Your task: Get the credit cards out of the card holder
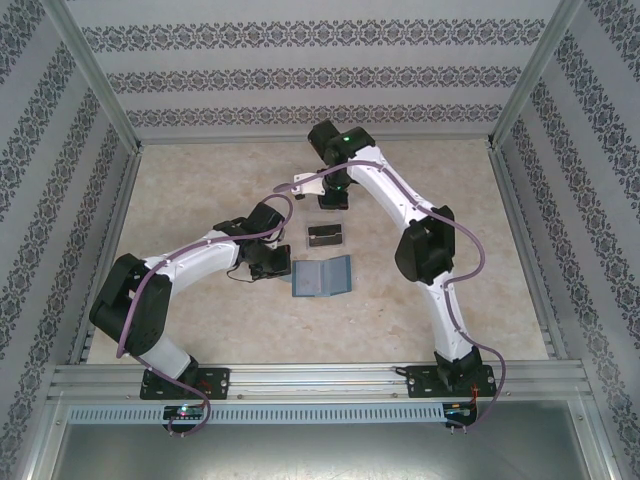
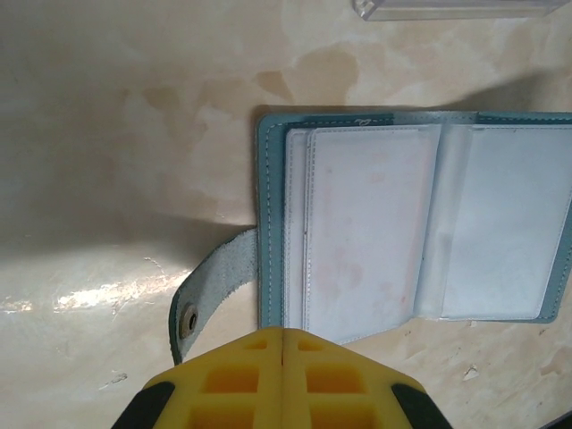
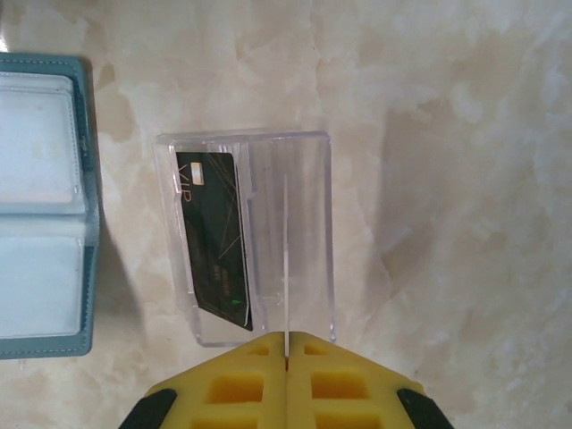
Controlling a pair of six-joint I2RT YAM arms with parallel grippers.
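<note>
A small flat teal-blue wallet-like card holder (image 1: 322,277) lies spread open on the pale marbled table (image 1: 200,200), about midway between the left and right edges and a little nearer the near edge than the far one. Its inside faces up, showing two leaves of cloudy clear plastic sleeves (image 2: 366,232). Whether any card sits within them cannot be told. A short teal closing tab (image 2: 214,281) with a round metal snap (image 2: 188,319) curls out from the holder's left side onto the table.

Just beyond the holder, toward the far edge and apart from it, stands a clear transparent plastic tray (image 3: 295,223) with upright dividers. A black rectangular credit card (image 3: 214,237) with gold "VIP" lettering rests in the slot on the side nearest the holder, slightly askew.

The left jaws are pressed together with nothing between them, their yellow padded fingers (image 2: 232,384) meeting along a thin seam. They hang just beside the holder's left edge, close over the tab. The right jaws are closed on a thin card, seen edge-on between the yellow fingertips, poised at the far-edge side of the clear tray. Whether the fingers touch the tray cannot be told
</note>
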